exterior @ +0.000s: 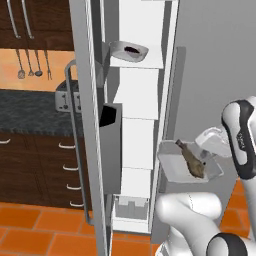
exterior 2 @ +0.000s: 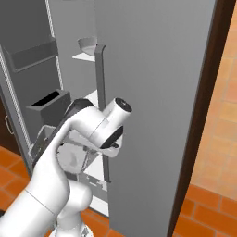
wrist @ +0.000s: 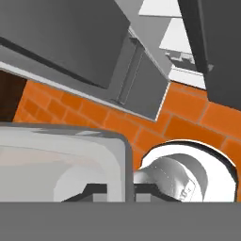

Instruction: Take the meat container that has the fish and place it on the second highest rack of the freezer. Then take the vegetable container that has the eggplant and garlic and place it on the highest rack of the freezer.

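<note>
A: Gripper (wrist: 126, 190) — fingers pinched on the near rim of the meat container (exterior: 172, 167), rim wall between the tips at bottom centre of hand view. Looks a firm hold.

B: Where's the tray rel. to the fingers?

A: Extends away from them toward frame left in left base view. Fish (exterior: 191, 159) lies in it, long axis diagonal, upper left to lower right, tail end up-left. Tray hangs mid-air, centre-right of frame, just outside the freezer (exterior: 135, 115) opening.

B: And the target?

A: Second highest rack (exterior: 136, 107) sits up and left of the tray, well above it. Highest rack (exterior: 139, 61) further up, already has a bowl (exterior: 129, 50) w/ smth dark in it.

B: So next move?

A: My guess: lift, then push left into the opening, tray kept level so fish doesn't slide.
</note>
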You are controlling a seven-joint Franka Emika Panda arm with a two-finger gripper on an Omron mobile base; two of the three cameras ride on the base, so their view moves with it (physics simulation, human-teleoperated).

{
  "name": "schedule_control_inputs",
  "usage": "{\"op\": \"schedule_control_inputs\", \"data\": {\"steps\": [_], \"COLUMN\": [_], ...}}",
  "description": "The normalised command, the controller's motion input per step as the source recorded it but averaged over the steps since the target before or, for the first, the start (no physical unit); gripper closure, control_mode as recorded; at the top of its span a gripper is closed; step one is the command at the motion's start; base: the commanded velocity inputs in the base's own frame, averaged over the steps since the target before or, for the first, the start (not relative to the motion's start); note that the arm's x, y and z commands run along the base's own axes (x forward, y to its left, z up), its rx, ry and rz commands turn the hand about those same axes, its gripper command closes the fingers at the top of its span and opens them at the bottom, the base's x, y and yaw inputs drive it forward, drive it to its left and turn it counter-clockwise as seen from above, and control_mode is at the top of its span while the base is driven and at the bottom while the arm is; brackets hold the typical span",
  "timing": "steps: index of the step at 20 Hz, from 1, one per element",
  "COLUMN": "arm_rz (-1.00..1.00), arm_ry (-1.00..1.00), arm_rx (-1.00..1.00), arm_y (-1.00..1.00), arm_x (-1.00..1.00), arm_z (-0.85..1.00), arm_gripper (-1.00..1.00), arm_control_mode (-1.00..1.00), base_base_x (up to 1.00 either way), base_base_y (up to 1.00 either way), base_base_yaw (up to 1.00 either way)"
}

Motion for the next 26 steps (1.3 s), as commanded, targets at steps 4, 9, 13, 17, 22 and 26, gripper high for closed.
{"op": "schedule_control_inputs", "data": {"steps": [4,9,13,17,22,26], "arm_rz": [-0.53,-0.50,-0.46,-0.37,-0.26,0.00], "arm_ry": [0.03,0.03,0.03,0.10,0.17,0.07], "arm_rx": [0.32,0.17,0.08,0.08,0.13,0.00], "arm_y": [0.19,0.31,0.29,0.29,0.42,0.04], "arm_x": [0.00,0.01,0.23,0.31,0.02,0.05], "arm_z": [0.32,0.17,0.16,0.35,0.46,0.13], "arm_gripper": [1.00,1.00,1.00,1.00,1.00,1.00], "arm_control_mode": [-1.00,-1.00,-1.00,-1.00,-1.00,-1.00], "base_base_x": [0.00,0.00,0.00,0.00,0.00,0.00], "base_base_y": [0.00,0.00,0.00,0.00,0.00,0.00], "base_base_yaw": [0.00,0.00,0.00,0.00,0.00,0.00]}}
